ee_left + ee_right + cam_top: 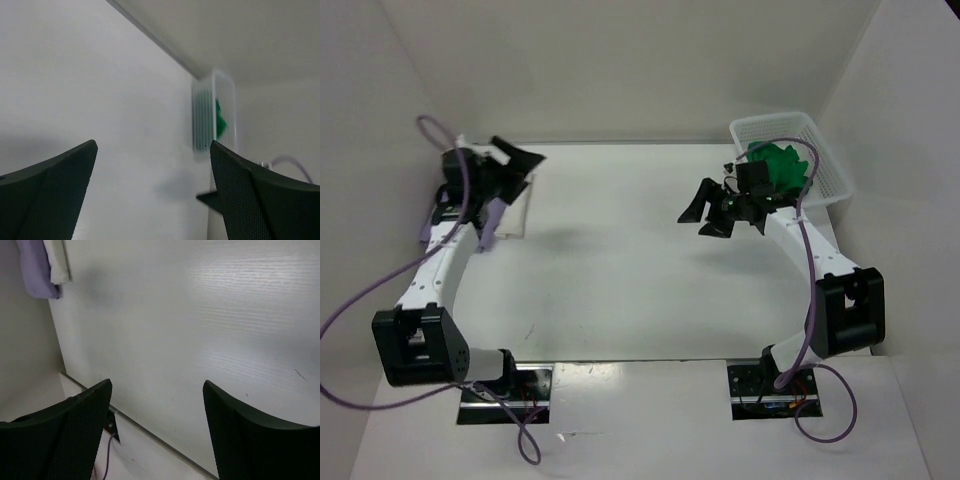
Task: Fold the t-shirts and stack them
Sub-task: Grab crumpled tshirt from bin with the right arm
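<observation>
A bright green t-shirt (782, 163) lies bunched inside the white lattice basket (825, 170) at the back right; the left wrist view shows that green t-shirt (220, 121) as a small patch in the basket (205, 117). At the back left, a folded white t-shirt (515, 212) rests over a lavender t-shirt (492, 222). In the right wrist view the lavender t-shirt (37, 270) and the white t-shirt (57, 260) sit in the top left corner. My left gripper (525, 168) (152, 145) hangs open above that stack, holding nothing. Left of the basket, my right gripper (698, 222) (157, 382) is open over bare table.
White walls close in the table at the back and on both sides. Purple cables (360, 300) loop from both arms near the table's front edge. The arm bases (505, 392) sit at the near edge.
</observation>
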Robot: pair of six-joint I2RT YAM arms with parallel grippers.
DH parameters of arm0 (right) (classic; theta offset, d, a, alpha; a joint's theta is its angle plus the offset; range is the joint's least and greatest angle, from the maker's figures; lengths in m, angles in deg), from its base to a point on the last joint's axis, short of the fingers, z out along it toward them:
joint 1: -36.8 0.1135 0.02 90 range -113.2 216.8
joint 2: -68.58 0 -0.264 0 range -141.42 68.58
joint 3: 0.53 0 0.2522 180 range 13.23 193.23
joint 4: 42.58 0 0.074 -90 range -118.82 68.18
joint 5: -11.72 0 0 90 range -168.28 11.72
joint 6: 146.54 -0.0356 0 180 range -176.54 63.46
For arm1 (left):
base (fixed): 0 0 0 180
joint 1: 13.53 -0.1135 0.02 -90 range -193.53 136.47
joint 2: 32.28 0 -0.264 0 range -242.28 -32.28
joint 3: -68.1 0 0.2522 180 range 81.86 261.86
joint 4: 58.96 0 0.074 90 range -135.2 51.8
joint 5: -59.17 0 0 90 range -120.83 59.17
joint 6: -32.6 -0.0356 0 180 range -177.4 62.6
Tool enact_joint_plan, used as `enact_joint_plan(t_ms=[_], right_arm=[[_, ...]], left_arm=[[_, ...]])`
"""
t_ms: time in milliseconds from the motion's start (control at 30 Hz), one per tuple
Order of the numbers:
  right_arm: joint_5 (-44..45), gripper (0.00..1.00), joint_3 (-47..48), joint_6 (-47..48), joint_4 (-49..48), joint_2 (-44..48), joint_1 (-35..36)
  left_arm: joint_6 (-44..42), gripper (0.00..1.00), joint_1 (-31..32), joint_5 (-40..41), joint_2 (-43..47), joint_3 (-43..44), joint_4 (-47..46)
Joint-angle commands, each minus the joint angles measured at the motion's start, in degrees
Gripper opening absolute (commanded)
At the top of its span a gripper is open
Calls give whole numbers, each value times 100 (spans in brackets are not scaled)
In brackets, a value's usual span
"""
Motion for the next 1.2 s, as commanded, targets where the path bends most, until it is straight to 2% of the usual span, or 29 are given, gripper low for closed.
enact_joint_plan(t_ms=[0,33,67,133,167,200,233,300,367,467,500,567,767,867,900,933,967,1000,1033,1067,1167], right_arm=[[539,79,408,-169,-142,240,56],[601,75,470,-170,-142,240,56],[871,66,662,-240,-142,179,56],[1319,51,1135,-240,50,30,56],[1609,34,1312,-240,112,-41,4],[2212,24,1488,-240,173,-128,-67],[2436,17,1864,-188,296,-373,-311],[3014,13,2156,-108,297,-655,-646],[3202,17,2604,-29,393,-1165,-1223],[3264,42,3062,32,394,-1728,-1833],[3360,56,3194,111,324,-1833,-1921],[3422,67,3413,181,271,-2167,-2131],[3291,74,3853,366,271,-3159,-2326],[2764,74,4143,480,165,-3599,-2326],[2615,71,4318,533,244,-3688,-2326],[2440,61,4372,533,166,-3750,-2326],[2342,48,4433,533,165,-3750,-2326],[2463,30,4547,533,165,-3811,-2326],[2525,8,4548,446,78,-3742,-2326],[2526,0,4548,384,25,-3507,-2326],[2526,0,4373,261,-308,-2856,-2326]], left_arm=[[-956,100,1287,-626,-685,382,-202],[-956,100,1829,-810,-889,462,-201],[-956,100,2070,-1282,-1257,515,-306],[-1061,100,2709,-1654,-1567,454,-491],[-1062,100,2931,-1734,-1777,454,-491],[-1149,100,3133,-1735,-1831,384,-491],[-1237,100,3492,-1735,-1832,314,-491],[-1325,100,3776,-1735,-1893,103,-422],[-1387,100,4040,-1735,-1841,-73,-421],[-1519,100,4155,-1612,-1621,-372,-202],[-1589,100,4155,-1542,-1551,-460,-201],[-1721,100,4155,-1489,-1331,-583,-140],[-1879,100,4155,-1611,-1146,-882,-87],[-1879,100,4155,-1612,-1146,-935,-87],[-1879,100,4103,-1612,-1146,-935,-87],[-1879,100,4102,-1612,-1146,-935,-87],[-1879,95,4102,-1560,-1146,-935,-87],[-1879,91,4102,-1559,-1198,-935,-87],[-1827,87,4102,-1559,-1199,-935,-87],[-1827,78,4102,-1559,-1199,-883,-87],[-1827,69,4050,-1305,-1199,-813,-26]])
